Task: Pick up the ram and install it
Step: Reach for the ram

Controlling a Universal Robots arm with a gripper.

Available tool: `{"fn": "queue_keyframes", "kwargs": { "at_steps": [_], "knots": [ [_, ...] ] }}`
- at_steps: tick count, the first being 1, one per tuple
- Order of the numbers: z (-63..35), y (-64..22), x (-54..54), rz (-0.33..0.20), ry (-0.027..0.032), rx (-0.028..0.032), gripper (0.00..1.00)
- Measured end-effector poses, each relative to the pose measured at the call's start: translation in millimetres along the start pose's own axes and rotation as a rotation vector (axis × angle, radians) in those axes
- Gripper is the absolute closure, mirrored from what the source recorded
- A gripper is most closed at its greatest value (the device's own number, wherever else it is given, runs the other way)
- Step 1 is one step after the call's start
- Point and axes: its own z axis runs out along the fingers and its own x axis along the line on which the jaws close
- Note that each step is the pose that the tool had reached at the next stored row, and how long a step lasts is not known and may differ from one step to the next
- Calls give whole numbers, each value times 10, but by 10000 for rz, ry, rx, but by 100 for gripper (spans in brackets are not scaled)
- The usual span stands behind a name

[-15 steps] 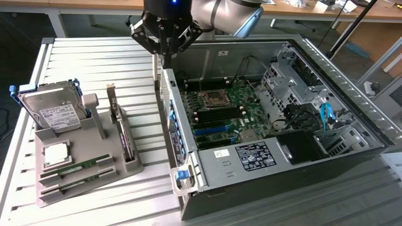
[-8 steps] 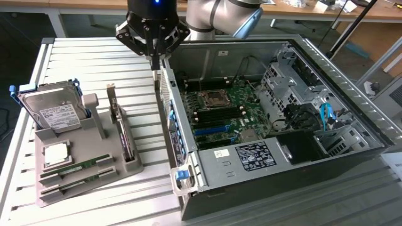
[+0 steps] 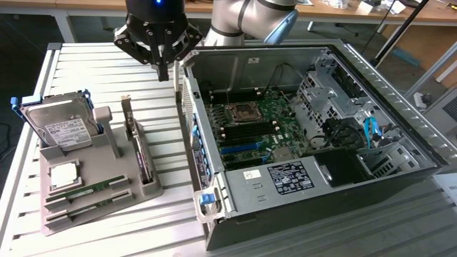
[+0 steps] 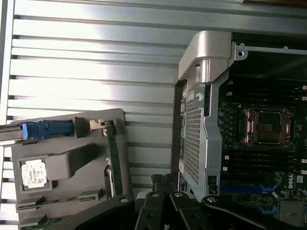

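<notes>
— White slatted bench [image 3: 93, 59], wooden desks [image 3: 93, 6] behind. What sits at the exterior view's left?

— Grey holder [image 3: 101, 120]: hard drive [image 3: 63, 127] at its far end, the ram [image 3: 87, 189] lying in a slot at the near end, its twin [image 3: 91, 203] just beside it, nearer still. Expansion card [image 3: 137, 147] stands on edge along the holder's right edge.

— And the gripper [image 3: 164, 72]?

— Hanging over the far bench, between holder and open computer case [image 3: 400, 101], fingers pressed together, gripping nothing, well apart from the ram. Motherboard [image 3: 250, 126] lies exposed at the exterior view's right.
</notes>
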Motion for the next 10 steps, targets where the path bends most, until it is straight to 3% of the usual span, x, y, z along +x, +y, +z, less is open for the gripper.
{"fn": "queue_keyframes", "kwargs": {
  "at_steps": [7,10],
  "knots": [
    [-18,-9,399,-19,-46,1,89],
    [-29,-6,647,-23,-80,2,89]
  ]
}}
